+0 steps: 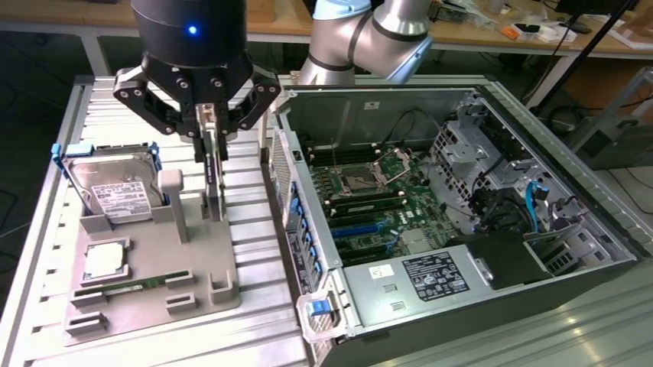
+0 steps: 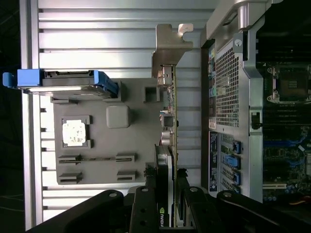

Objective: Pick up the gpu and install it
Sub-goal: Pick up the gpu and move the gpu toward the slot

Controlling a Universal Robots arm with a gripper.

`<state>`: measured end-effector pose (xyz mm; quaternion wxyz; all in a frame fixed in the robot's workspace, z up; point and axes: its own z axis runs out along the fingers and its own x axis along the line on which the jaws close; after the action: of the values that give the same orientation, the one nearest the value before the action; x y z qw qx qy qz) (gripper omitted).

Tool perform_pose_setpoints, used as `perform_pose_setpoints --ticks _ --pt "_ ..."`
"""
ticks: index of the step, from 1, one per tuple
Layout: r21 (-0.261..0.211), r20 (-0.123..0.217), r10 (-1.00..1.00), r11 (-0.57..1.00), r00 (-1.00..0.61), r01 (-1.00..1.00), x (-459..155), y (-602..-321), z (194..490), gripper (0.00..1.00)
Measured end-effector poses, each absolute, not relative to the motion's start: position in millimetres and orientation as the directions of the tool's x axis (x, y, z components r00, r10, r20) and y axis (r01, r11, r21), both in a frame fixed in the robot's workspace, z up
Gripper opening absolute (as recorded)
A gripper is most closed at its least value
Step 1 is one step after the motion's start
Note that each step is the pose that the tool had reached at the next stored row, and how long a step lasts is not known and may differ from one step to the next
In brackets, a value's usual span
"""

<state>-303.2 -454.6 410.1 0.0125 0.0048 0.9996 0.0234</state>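
Note:
The gpu (image 1: 214, 191) is a thin dark card seen edge-on, standing upright over the grey fixture (image 1: 194, 252) at the exterior view's left. My gripper (image 1: 209, 141) comes down on it from above, with its black fingers shut on the card's upper edge. I cannot tell whether the card's lower edge still touches the fixture. In the wrist view the gpu (image 2: 168, 111) runs away from my gripper (image 2: 167, 182), with its silvery end bracket (image 2: 167, 46) at the far end and the black cooler between the fingers.
On the fixture stand a hard drive with blue rails (image 1: 112, 187), a grey post (image 1: 171, 191), a processor (image 1: 105, 260) and a green memory stick (image 1: 133, 287). The open computer case (image 1: 306, 229) lies at the exterior view's right, with its motherboard and blue slots (image 1: 362, 229) exposed.

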Motion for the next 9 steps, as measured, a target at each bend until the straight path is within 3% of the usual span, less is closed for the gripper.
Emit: perform_pose_setpoints --ticks 9 --pt "0.048 -0.025 0.010 0.999 -1.000 0.009 -296.4 -454.6 410.1 0.27"
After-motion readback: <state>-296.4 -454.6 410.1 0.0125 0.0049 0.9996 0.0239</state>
